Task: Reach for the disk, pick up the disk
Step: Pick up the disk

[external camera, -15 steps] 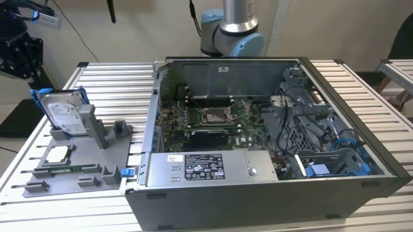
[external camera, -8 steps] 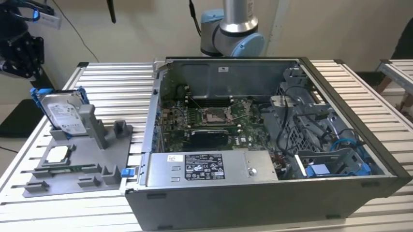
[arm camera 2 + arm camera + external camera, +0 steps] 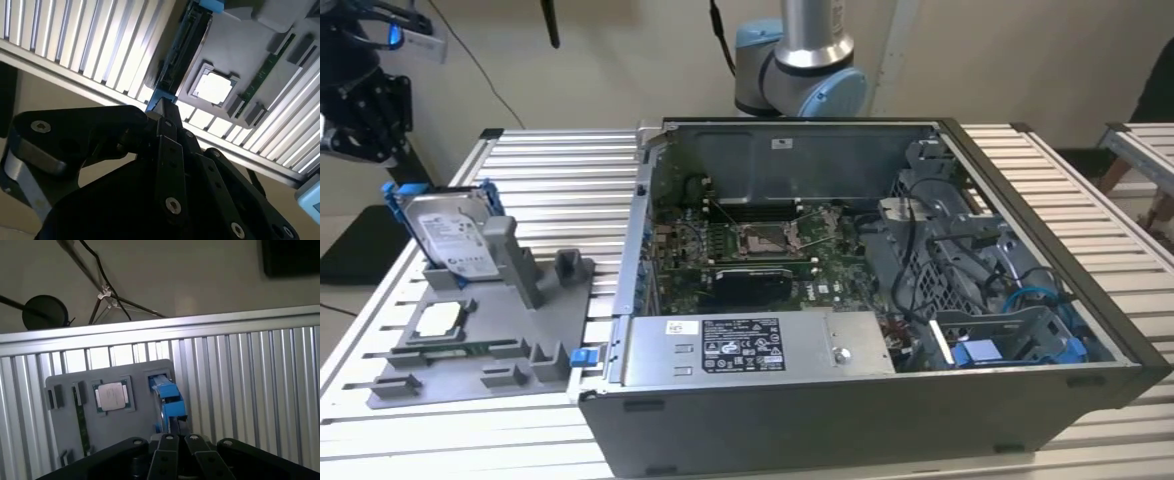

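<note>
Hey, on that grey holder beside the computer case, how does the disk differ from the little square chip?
Pose: the disk stands on edge in its slot; the chip lies flat in a recess. Size: the disk is far larger than the chip. Trim: the disk has a blue bracket around it, the chip none. Both are silver-grey and sit in the same grey holder.

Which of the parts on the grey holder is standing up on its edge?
The blue-framed disk stands upright; the square chip lies flat.
</note>
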### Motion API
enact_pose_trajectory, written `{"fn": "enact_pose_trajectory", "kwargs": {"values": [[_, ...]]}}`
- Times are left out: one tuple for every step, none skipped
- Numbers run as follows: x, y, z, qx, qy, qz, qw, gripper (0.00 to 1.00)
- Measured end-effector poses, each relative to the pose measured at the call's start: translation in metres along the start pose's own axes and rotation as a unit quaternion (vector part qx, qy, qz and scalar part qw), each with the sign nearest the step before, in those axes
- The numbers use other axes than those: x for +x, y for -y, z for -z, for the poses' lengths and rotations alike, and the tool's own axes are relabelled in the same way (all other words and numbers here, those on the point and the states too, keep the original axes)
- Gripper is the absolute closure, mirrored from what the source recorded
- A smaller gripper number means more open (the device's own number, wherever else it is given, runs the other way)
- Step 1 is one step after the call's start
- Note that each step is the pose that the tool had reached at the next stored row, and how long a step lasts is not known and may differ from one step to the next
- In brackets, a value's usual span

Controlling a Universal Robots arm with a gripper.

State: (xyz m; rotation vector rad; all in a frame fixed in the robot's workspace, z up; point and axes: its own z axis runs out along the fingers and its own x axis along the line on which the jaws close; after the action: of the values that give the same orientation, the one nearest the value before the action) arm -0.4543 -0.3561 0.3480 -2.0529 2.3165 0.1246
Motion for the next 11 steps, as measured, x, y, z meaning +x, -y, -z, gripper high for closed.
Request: {"fn": "enact_pose_trajectory", "kwargs": {"values": [[0.0001,0.0000,-0.0002,-0.0022,-0.0003,0.001,1.0000,1.00],[0.0002,0.0000,-0.0002,-0.0028,-0.0004,0.002,1.0000,1.00],[0.0003,-0.0001,-0.0002,-0.0031,-0.0005,0.003,1.0000,1.00],[0.0003,0.0000,-0.0003,-0.0035,-0.0006,0.006,1.0000,1.00],[0.0003,0.0000,-0.0005,-0.0037,-0.0007,0.010,0.9999,1.00],[0.0003,0.0000,-0.0007,-0.0041,-0.0008,0.014,0.9999,1.00],[0.0004,0.0000,-0.0007,-0.0044,-0.0010,0.018,0.9998,1.00],[0.0004,0.0000,-0.0008,-0.0047,-0.0011,0.021,0.9998,1.00],[0.0004,0.0000,-0.0008,-0.0047,-0.0011,0.021,0.9998,1.00],[0.0004,0.0000,-0.0008,-0.0047,-0.0011,0.021,0.9998,1.00],[0.0004,0.0000,-0.0008,-0.0047,-0.0011,0.021,0.9998,1.00]]}}
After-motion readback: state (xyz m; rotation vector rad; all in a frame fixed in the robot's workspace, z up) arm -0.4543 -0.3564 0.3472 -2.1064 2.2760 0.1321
